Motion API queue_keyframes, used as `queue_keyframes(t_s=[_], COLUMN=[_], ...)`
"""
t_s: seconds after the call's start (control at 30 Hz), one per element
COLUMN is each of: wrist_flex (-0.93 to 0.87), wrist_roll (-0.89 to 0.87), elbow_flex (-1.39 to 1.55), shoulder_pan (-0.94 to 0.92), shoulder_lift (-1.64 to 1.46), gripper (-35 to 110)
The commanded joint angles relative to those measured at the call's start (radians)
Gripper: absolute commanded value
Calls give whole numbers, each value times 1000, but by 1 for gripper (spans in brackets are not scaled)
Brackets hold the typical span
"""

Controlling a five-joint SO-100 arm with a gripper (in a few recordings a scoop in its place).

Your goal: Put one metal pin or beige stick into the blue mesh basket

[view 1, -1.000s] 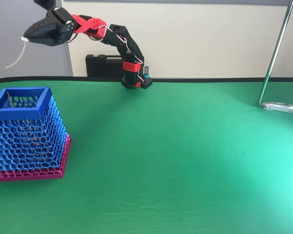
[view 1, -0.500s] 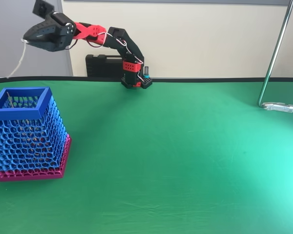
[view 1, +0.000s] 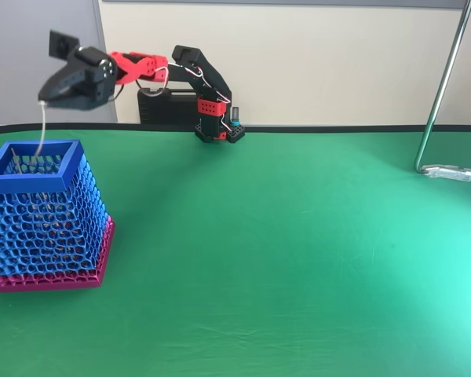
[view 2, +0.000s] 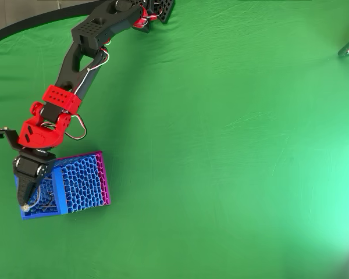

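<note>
Basket: the blue mesh basket [view 1: 43, 216] stands upright nearest me, at the left of the green worktop [view 1: 298, 251] in the fixed view, its magenta base flat on the cloth. From overhead [view 2: 75, 186] it sits at the left edge, open mouth up.
Pin: the beige stick [view 1: 41, 129] hangs in a curve from the jaws, its lower end level with the solid blue rim, inside the basket's opening. Overhead, a pale end [view 2: 25, 207] shows at the jaw tips, over the mouth.
Gripper: the black gripper [view 1: 47, 96] hovers above the basket's rim, jaws closed on the stick's top end. Overhead it [view 2: 24, 200] points across the opening.
Arm: red and black links reach back to a base [view 1: 218, 129] at the worktop's far edge.
Far side: a black case [view 1: 166, 106] stands against the wall; a metal stand [view 1: 443, 94] rises at the right.
</note>
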State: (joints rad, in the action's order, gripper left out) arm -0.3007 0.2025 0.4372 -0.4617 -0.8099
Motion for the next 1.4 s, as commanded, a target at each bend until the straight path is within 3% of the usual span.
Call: queue_keyframes(t_s=[0.0, 0.13, 0.43, 0.73, 1.0, 1.37], wrist_flex=[17, 6, -29, -52, -63, -147], wrist_roll=[-67, -160, -187, -236, -281, -439], elbow_flex=[49, 112, 123, 71, 43, 8], shoulder_pan=[-6, -9, -3, -15, -29, -91], shoulder_lift=[-57, -89, -107, -97, -97, -124], gripper=[0, 0, 0, 28, 37, 37])
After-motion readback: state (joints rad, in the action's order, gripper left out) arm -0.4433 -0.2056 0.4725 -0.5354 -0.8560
